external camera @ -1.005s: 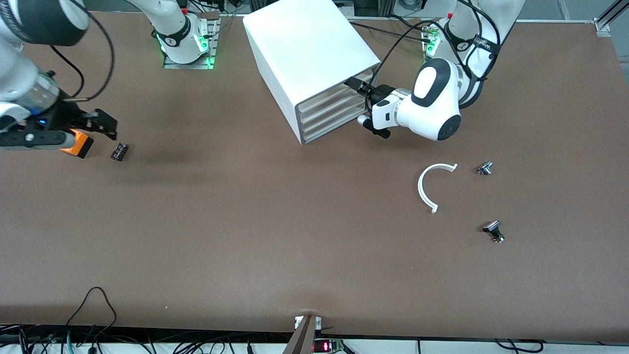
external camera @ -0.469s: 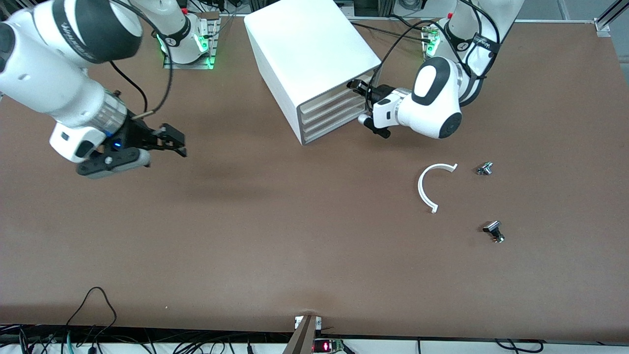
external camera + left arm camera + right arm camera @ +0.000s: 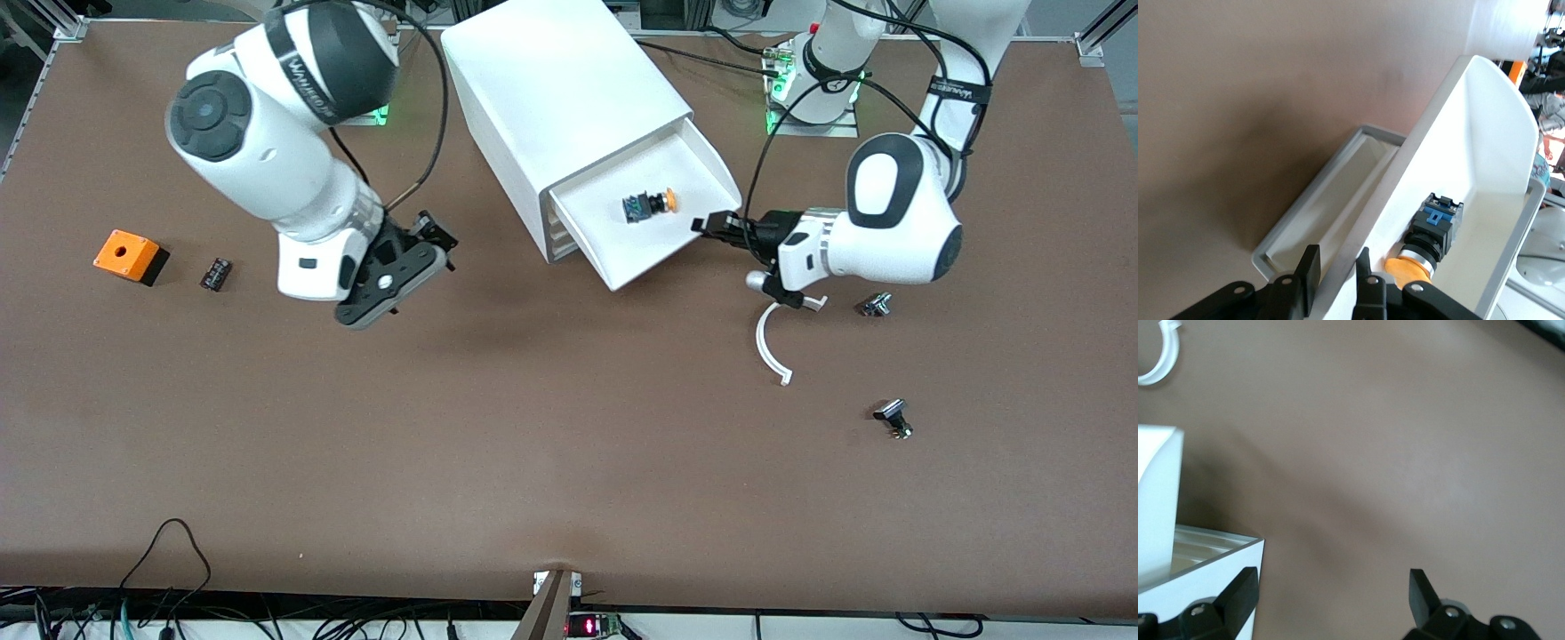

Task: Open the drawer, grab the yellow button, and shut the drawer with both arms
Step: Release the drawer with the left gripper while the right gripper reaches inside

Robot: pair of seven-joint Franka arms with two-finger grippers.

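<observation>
button (image 3: pixel 652 204) lies flat in drawer (image 3: pixel 702 160), orange cap toward left arm's end.

drawer (image 3: pixel 653 209) now out, button (image 3: pixel 660 203) exposed

Lower drawers (image 3: pixel 558 233) mostly hidden.

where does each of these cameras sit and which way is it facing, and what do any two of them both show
Front view: high across the table, facing both bases; shows both arms, the cabinet, the open drawer holding the button.
Left wrist view: on the left arm's wrist, looking along the left gripper into the drawer; its jaws are shut on the drawer's front wall beside the button.
Right wrist view: on the right arm's wrist, facing down at the table; the right gripper shows with open jaws, plus a cabinet corner.
Shared: front and left wrist views both show the drawer and button.
</observation>
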